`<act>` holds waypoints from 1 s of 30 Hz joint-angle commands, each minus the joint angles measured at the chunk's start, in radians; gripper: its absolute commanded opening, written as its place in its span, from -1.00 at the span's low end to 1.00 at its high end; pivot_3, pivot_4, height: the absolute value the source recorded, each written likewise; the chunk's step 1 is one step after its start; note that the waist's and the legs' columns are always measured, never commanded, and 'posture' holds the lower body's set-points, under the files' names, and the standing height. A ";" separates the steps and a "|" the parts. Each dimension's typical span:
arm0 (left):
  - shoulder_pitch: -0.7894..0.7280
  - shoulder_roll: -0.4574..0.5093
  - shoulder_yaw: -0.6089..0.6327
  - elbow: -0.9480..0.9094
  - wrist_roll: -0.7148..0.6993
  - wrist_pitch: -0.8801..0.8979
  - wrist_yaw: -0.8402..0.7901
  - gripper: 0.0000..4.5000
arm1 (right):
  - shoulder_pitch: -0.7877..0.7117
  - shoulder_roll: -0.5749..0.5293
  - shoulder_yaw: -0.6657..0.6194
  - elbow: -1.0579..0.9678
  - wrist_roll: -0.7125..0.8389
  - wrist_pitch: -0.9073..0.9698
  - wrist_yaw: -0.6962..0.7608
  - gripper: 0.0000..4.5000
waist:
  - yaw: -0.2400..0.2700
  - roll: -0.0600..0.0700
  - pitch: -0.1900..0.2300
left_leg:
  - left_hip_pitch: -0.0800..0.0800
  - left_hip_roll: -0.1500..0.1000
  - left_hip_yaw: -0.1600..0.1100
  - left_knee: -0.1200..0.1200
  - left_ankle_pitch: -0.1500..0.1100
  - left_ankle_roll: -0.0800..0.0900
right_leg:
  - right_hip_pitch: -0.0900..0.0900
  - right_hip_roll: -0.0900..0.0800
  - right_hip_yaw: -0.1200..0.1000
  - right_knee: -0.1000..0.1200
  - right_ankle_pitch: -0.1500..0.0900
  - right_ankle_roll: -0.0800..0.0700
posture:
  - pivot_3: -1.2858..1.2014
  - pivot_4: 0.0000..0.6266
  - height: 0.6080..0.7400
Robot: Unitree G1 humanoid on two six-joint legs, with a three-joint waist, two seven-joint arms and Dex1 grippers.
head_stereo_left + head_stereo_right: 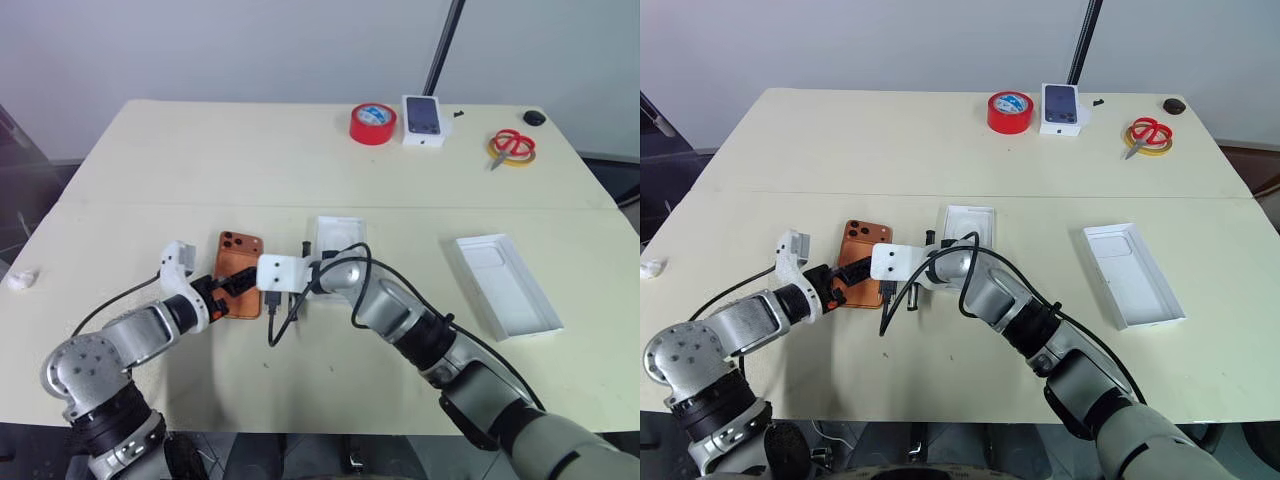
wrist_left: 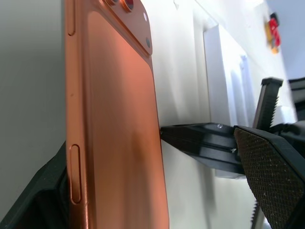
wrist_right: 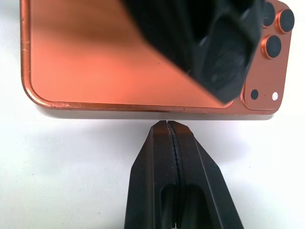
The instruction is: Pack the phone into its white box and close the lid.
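The copper-orange phone (image 1: 240, 262) lies back-up on the table, left of centre. My left gripper (image 1: 232, 288) is open at its near end: one textured finger (image 2: 271, 167) stands off the phone's back, the other sits on its far side. My right gripper (image 3: 167, 123) is shut on nothing, its tip against the phone's long right edge. The white box base lies just right of the phone, partly hidden by my right arm. The box's lid (image 1: 505, 285), with a camera-shaped recess, sits open-side up further right.
Along the table's back edge stand a red tape roll (image 1: 373, 123), a small white box with a phone picture (image 1: 424, 118), and red-handled scissors (image 1: 512, 147) on a yellow ring. A white scrap (image 1: 20, 279) lies at the far left. A black cable (image 1: 285, 325) loops off my right wrist.
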 commanded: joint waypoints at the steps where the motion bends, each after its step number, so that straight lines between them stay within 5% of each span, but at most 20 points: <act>1: 0.001 0.003 0.045 0.032 -0.031 0.008 0.045 0.88 | 0.000 0.010 -0.010 -0.032 -0.004 0.002 -0.002 -1.00 | -0.001 0.000 0.000 | 0.000 0.000 0.000 0.000 0.000 0.000 | 0.000 0.000 0.000 0.000 0.000 0.000 | 0.03 -0.52 0.87; 3: 0.004 0.009 0.065 0.052 -0.055 0.008 0.060 0.62 | 0.003 0.010 -0.010 -0.036 -0.004 0.005 -0.003 -1.00 | -0.001 0.000 0.000 | 0.000 0.000 0.000 0.000 0.000 0.000 | 0.000 0.000 0.000 0.000 0.000 0.000 | 0.03 -0.52 0.87; 6: 0.016 0.022 0.090 0.070 -0.104 0.008 0.085 -0.04 | 0.008 0.010 -0.010 -0.043 -0.005 0.011 -0.003 -1.00 | -0.001 0.000 0.000 | 0.000 0.000 0.000 0.000 0.000 0.000 | -0.001 0.000 0.000 0.000 0.000 0.000 | 0.03 -0.52 0.87; 14: 0.068 0.070 0.114 0.095 -0.228 0.005 0.150 -0.04 | 0.008 0.007 -0.009 -0.050 -0.005 0.012 -0.005 -1.00 | 0.000 -0.001 0.000 | 0.000 0.001 0.000 -0.001 0.000 0.000 | -0.001 -0.001 0.000 0.000 0.000 0.000 | 0.03 -0.52 0.87; 20: 0.106 0.091 0.080 0.113 -0.353 -0.062 0.227 -0.99 | 0.000 0.000 -0.026 -0.076 0.001 0.022 0.000 -1.00 | 0.002 -0.001 0.000 | 0.000 0.001 0.000 -0.001 0.000 0.000 | -0.001 -0.001 0.000 0.000 0.000 0.000 | 0.03 -0.52 0.87; 30: 0.145 0.201 -0.126 0.101 -0.847 -0.480 0.493 -0.99 | 0.001 -0.119 -0.216 -0.363 0.141 0.119 0.101 -1.00 | 0.007 -0.002 0.001 | -0.001 0.000 0.000 -0.001 0.000 0.000 | -0.002 -0.004 -0.001 0.000 0.000 0.000 | 0.03 -0.52 0.87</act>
